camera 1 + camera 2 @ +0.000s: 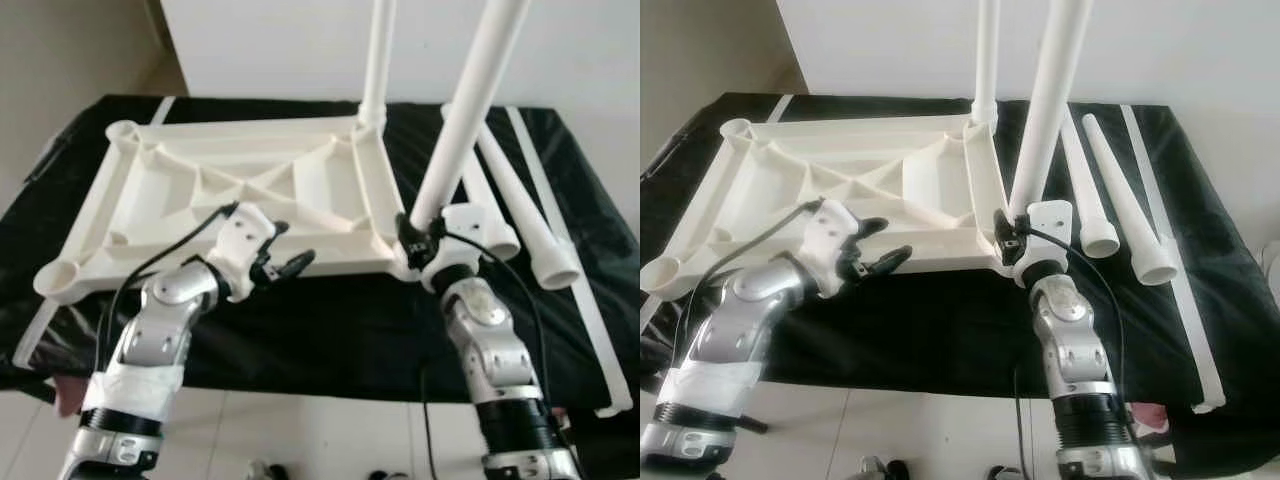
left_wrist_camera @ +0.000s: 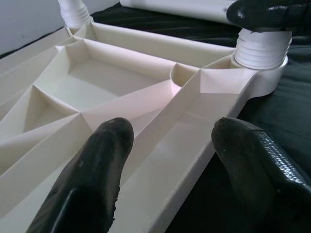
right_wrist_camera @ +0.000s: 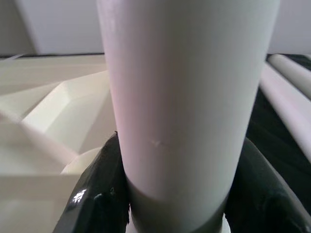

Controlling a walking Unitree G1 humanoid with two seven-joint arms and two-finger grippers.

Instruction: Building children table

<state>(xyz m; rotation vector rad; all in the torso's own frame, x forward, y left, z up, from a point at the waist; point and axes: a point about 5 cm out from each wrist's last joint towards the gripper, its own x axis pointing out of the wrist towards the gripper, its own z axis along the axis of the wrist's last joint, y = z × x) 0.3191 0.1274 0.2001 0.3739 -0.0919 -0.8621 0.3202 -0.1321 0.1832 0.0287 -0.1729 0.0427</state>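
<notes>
Right, right gripper (image 1: 418,238) clamped low on the leg (image 1: 462,118) at the near-right socket of the upturned tabletop (image 1: 200,185); keep it plumb while twisting; left gripper (image 1: 285,262) open above the near rail, ready to brace.

A: What carries the parts?

B: A surface draped in black cloth (image 1: 300,330), standing on a pale tiled floor (image 1: 300,440).

A: What lies directly on it?

B: The white table top (image 1: 240,195), upside down with its ribbed underside showing. Just beside it, toward the robot's right, two loose white legs (image 1: 1118,205) lie side by side, wide ends nearest the robot. Beyond them a long white strip (image 1: 1170,250) runs along the cloth.
</notes>
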